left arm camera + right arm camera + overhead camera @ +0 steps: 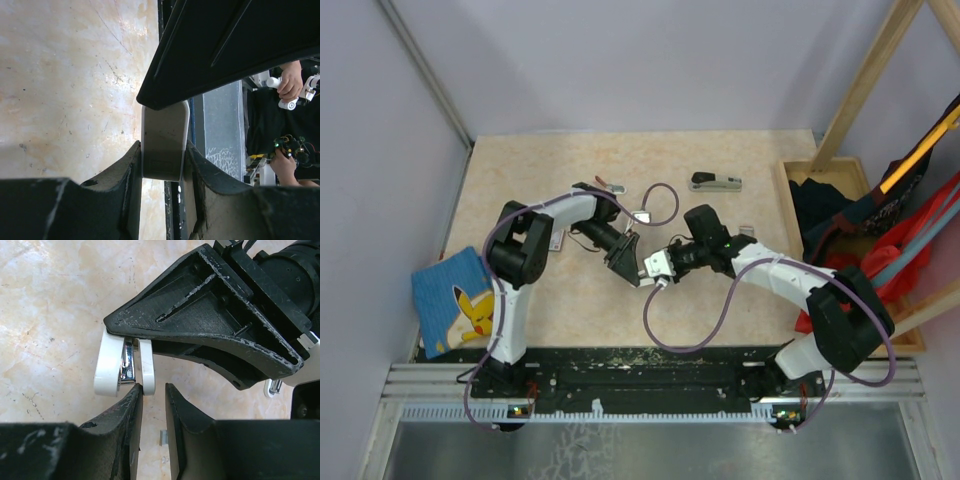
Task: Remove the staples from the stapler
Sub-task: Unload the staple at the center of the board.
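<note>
Your left hand [162, 152] is clamped on a white tool [106, 371]. Your right hand [152, 392] is slightly apart at the tool's tip. The stapler [715, 182] lies on the table [540, 170], upper middle of the top view.

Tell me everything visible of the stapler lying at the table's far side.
The stapler shows only in the top view, and small. It is slim: a black top arm over a silvery-grey, metal-looking base, the black plainest at its left end. It lies flat, lengthwise across the view, arm seemingly down. It rests on the beige table near the far edge, left of the wooden box. Nothing else touches it.
</note>
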### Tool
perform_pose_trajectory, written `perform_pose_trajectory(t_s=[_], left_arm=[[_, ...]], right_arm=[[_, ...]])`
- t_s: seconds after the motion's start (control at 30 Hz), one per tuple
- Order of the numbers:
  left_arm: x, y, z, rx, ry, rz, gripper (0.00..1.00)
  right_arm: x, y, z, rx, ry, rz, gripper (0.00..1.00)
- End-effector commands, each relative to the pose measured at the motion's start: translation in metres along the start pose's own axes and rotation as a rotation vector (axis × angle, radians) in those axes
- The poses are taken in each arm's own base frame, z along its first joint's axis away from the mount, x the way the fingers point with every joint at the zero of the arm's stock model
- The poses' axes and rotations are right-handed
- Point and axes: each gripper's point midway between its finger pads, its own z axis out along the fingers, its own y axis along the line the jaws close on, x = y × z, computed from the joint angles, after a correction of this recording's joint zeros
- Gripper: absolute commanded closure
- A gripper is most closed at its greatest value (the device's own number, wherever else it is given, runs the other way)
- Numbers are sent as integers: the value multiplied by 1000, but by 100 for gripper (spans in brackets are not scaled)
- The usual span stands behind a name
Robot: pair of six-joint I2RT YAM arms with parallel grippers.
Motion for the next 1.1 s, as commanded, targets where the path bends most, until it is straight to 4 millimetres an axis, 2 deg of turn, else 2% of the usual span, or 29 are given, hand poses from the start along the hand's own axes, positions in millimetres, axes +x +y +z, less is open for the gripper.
perform_pose_trajectory(t_s=[0.0,0.37,0.5,0.9,1.07], left_arm=[[-4,-1,6,20,-13,26,94],[-2,3,7,10,-7,5,94],[-3,5,7,5,-5,4,93],[-3,10,7,-16,1,-13,90],[-4,13,7,-24,4,-18,89]], right_arm=[[-19,-30,-3,79,-28,-79,75],[-31,-20,-1,35,-80,-87,76],[-31,-19,0,34,-74,-91,72],[-33,-13,9,9,-65,-93,71],[-32,-7,15,-18,-61,-87,80]])
